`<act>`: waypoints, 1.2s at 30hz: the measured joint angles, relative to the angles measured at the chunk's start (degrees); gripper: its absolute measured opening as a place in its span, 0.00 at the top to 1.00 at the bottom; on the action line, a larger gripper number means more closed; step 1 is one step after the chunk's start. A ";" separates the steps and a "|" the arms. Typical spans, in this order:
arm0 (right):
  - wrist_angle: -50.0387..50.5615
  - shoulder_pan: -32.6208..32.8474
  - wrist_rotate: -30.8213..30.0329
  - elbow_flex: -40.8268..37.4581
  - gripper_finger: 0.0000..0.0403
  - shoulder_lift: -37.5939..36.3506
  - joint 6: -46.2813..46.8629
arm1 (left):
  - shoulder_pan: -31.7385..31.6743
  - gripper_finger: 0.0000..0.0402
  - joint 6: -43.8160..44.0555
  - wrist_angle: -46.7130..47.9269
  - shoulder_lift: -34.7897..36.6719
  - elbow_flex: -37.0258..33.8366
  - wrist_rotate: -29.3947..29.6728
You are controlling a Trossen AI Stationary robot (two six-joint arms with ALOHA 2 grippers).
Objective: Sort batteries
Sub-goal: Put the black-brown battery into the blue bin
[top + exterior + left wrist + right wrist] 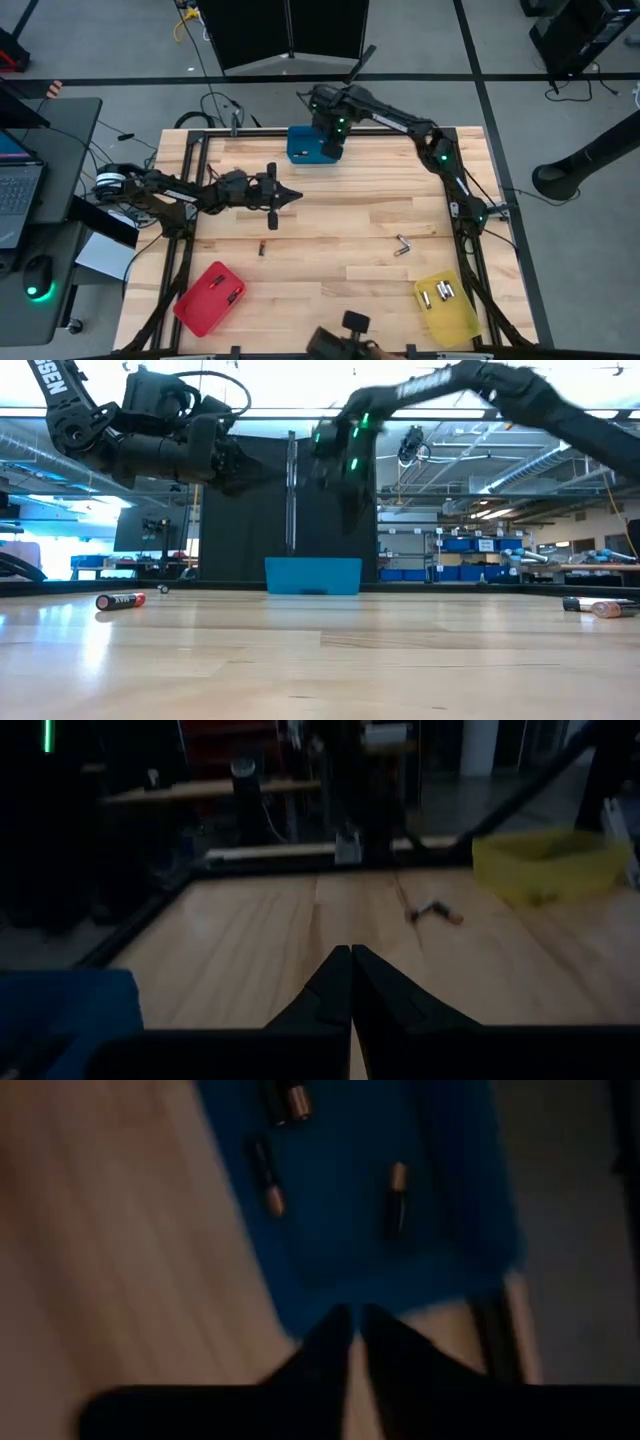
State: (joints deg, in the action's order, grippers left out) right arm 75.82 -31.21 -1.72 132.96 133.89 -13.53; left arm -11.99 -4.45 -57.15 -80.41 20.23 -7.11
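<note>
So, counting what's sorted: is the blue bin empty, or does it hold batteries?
Not empty. The right wrist view shows the blue bin holding at least three batteries.

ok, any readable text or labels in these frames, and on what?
"TROSSEN": white letters on the right arm, low view, blurred.
"...SEN": end of the same word on the left arm, cropped.
"MAX", likely: on the red-tipped battery on the table; too small to be sure.
Shelf bin labels behind: unreadable.

3 bins: blue bin [312,146], red bin [210,297], yellow bin [446,306]; approx 10 batteries [402,244]; 2 arms.
</note>
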 joint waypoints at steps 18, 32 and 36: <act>-53.61 7.94 -0.17 -56.18 0.99 -34.18 6.26 | 0.04 0.96 -9.52 60.23 15.73 14.98 2.31; -85.23 25.62 -8.26 -91.56 0.99 -52.54 19.89 | -1.43 0.96 -14.04 106.14 15.85 32.31 9.79; -85.54 28.75 -11.51 -94.14 0.99 -55.03 21.48 | -4.61 0.97 -18.25 110.30 14.57 32.41 11.41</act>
State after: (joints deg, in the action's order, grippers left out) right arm -9.72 -2.46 -13.23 38.81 78.86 7.95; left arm -16.60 -22.70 53.15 -65.84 52.64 4.30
